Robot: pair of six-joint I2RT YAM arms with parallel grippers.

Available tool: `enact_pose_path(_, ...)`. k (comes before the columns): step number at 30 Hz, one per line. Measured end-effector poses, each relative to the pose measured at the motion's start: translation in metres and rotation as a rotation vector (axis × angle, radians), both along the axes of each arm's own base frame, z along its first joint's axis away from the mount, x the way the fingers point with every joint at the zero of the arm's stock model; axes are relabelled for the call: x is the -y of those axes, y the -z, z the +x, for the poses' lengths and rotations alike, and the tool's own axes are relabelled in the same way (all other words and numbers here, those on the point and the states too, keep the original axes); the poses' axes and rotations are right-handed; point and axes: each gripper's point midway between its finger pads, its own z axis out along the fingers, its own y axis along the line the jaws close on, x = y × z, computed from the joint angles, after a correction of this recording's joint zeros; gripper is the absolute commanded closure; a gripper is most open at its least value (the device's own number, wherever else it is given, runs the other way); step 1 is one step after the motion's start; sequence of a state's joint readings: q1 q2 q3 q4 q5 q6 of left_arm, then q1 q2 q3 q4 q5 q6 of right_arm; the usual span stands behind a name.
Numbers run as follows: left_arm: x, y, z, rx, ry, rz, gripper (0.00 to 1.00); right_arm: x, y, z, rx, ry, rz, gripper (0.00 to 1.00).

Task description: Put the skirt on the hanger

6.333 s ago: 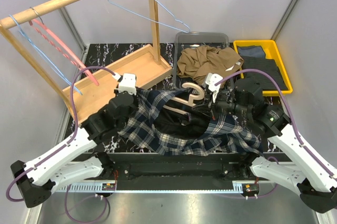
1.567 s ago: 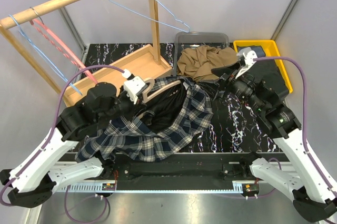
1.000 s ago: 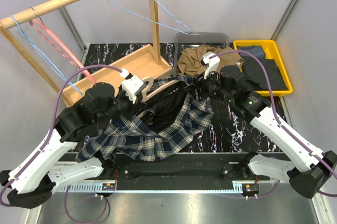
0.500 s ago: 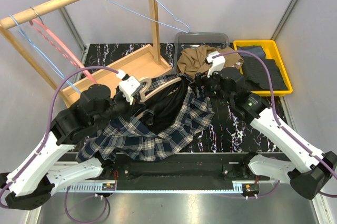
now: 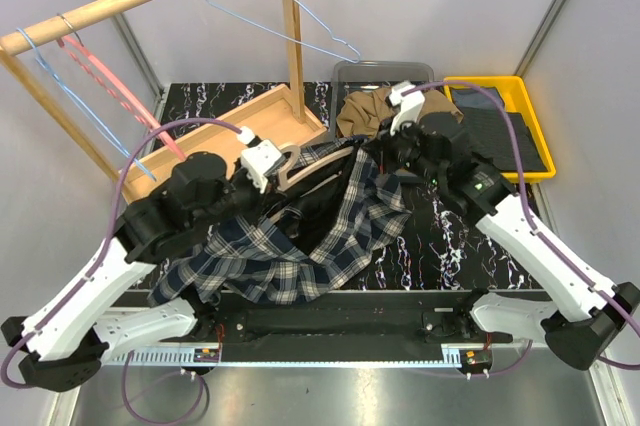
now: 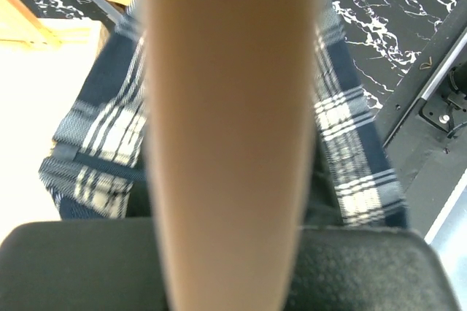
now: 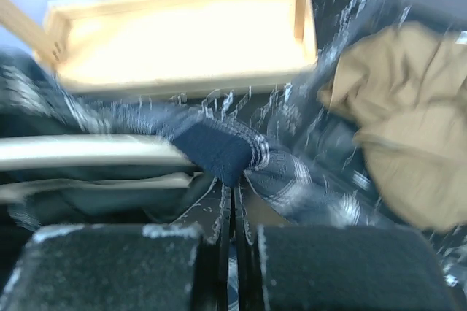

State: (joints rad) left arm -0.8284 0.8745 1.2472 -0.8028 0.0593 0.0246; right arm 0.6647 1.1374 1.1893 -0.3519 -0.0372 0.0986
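Skirt work seems to be the step in hand, we think. Both arms are busy with the plaid skirt [image 5: 300,246], which hangs over the wooden hanger [image 6: 230,128] in the middle of the top view.

To do this well, we would hold the wooden hanger steady and level with the left gripper [image 5: 263,159]. We would pull the loose side of the skirt slowly with the right gripper [image 5: 383,146], so the cloth slides over the end of the wooden hanger and does not bunch up or slip off. We would also take care that the right arm does not drag the brown cloth out of its bin.

The left gripper's jaws are nearly closed and clamp the wooden hanger. In the left wrist view its tan bar fills the middle of the frame.

The right gripper's jaws are pressed together with hardly a slit between them. A dark blue fold of the plaid skirt sits right at their tips in the right wrist view. That picture is blurred, so we cannot tell if any cloth is pinched.

The brown cloth lies crumpled in the grey bin [image 5: 385,68], in the upper middle of the top view, just behind the right gripper. The light-blue wire hanger [image 5: 283,16] hangs on the wooden rack [image 5: 294,66] at the top of the frame, well apart from the skirt.
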Motion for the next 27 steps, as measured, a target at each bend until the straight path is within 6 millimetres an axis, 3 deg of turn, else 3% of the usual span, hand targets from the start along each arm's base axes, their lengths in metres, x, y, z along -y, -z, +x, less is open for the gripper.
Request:
enact_pose_path(4,0.015,0.014,0.012,-0.031,0.005,0.03,1.0,0.002,-0.061,0.004,0.096,0.014,0.043,1.0)
enact_pose_path(6,0.024,0.016,0.02,-0.03,0.005,0.029,1.0,0.005,-0.081,0.004,0.129,0.019,0.053,1.0)
enact_pose_path(8,0.032,0.013,0.029,-0.015,0.0,0.017,1.0,0.01,-0.088,0.004,0.138,0.036,0.042,1.0)
enact_pose_path(11,0.036,0.01,0.038,-0.011,-0.019,0.028,1.0,0.011,-0.078,0.006,0.111,0.037,0.0,1.0)
enact_pose_path(17,0.038,0.004,0.05,-0.008,-0.051,0.065,1.0,0.006,-0.032,-0.002,-0.041,-0.016,-0.113,1.0)
enact_pose_path(20,0.039,0.0,0.051,-0.005,-0.047,0.073,1.0,0.0,-0.019,-0.016,-0.086,-0.107,-0.131,1.0)
enact_pose_path(27,0.039,0.002,0.049,-0.005,-0.026,0.095,1.0,-0.007,-0.011,-0.062,-0.092,-0.344,-0.133,0.97)
